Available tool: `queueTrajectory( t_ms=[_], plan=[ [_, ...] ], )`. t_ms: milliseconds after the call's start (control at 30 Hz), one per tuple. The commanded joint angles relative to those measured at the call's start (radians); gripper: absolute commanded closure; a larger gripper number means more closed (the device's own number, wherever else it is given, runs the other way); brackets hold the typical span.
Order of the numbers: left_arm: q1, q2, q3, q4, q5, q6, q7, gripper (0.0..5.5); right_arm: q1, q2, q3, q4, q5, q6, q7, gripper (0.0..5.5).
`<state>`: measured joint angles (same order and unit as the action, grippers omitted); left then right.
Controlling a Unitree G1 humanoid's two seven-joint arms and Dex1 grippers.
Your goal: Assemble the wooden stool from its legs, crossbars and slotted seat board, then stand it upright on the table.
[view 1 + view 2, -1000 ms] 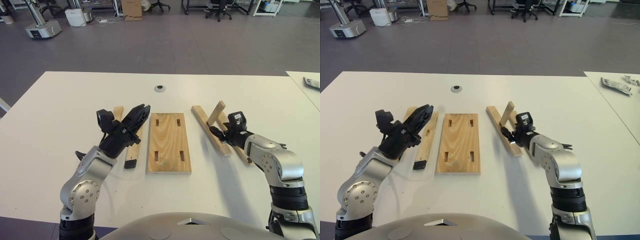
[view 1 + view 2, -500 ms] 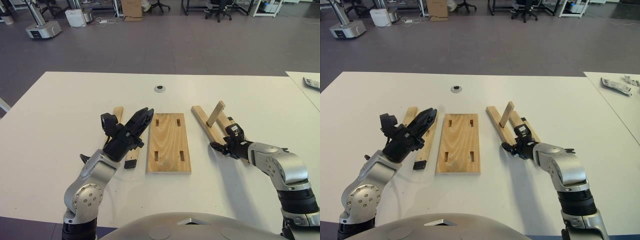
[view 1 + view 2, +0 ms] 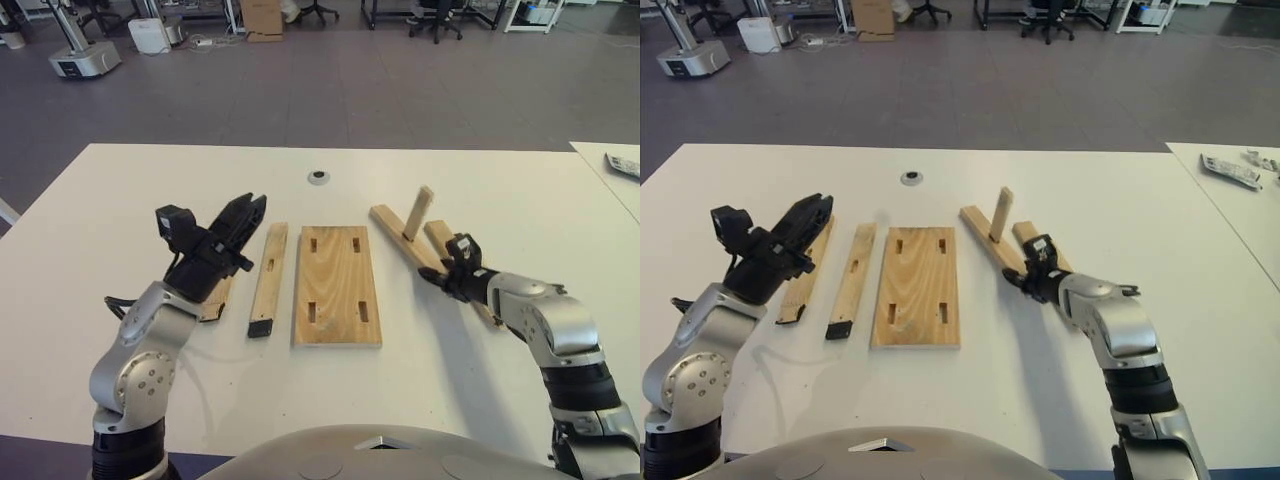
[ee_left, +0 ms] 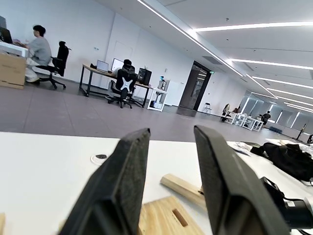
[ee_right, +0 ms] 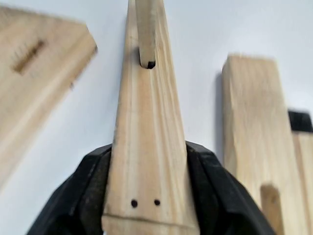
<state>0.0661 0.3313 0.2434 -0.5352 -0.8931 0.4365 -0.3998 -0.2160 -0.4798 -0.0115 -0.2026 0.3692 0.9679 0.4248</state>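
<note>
Spreading across most of the head view, the white table carries all the stool parts, and they lie loose except for one crossbar fitted into a leg. The slotted seat board lies flat at the centre of the frame with its four slots facing up.

Just beside it, on the left, the black-tipped leg lies flat and parallel to the board's long edge, with its dark end toward the bottom of the frame. Further left lies the far-left leg, partly covered by the left gripper. That claw hangs over it with its fingers partly open and nothing between them.

Right of the board, the gripped leg runs diagonally from upper centre toward the lower right. The right gripper is clamped on the lower end of this leg. In the right wrist view its black fingers press against both sides of the wood. A short crossbar stands up at a tilt from the leg's upper half, seated in a notch. The fourth leg lies just beside the gripped one on its right.

A small round grommet sits in the tabletop above the board, well apart from the wood.
</note>
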Motion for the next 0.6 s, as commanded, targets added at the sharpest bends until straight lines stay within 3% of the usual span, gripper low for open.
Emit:
queueTrajectory(
  t_ms=[33, 167, 367, 500, 600],
  plan=[
    [-0.151, 0.109, 0.086, 0.104, -0.047, 0.031, -0.047, 3.85, -0.209, 0.059, -0.131, 0.023, 0.130, 0.025, 0.025, 3.44],
    [-0.276, 0.162, 0.108, 0.206, -0.100, 0.079, -0.081, 3.33, -0.327, 0.145, -0.216, 0.007, 0.289, 0.083, 0.023, 3.44],
    [-0.414, 0.153, 0.088, 0.264, -0.286, 0.221, -0.096, 2.25, -0.438, 0.201, -0.369, 0.013, 0.580, 0.169, 0.021, 3.44],
    [-0.512, 0.136, 0.110, 0.334, -0.544, 0.357, 0.007, 1.51, -0.474, 0.195, -0.446, 0.037, 0.840, 0.232, 0.022, 3.44],
    [-0.556, 0.130, 0.118, 0.377, -0.717, 0.403, 0.124, 1.05, -0.438, 0.199, -0.420, 0.005, 0.966, 0.257, 0.006, 3.44]
  ],
)
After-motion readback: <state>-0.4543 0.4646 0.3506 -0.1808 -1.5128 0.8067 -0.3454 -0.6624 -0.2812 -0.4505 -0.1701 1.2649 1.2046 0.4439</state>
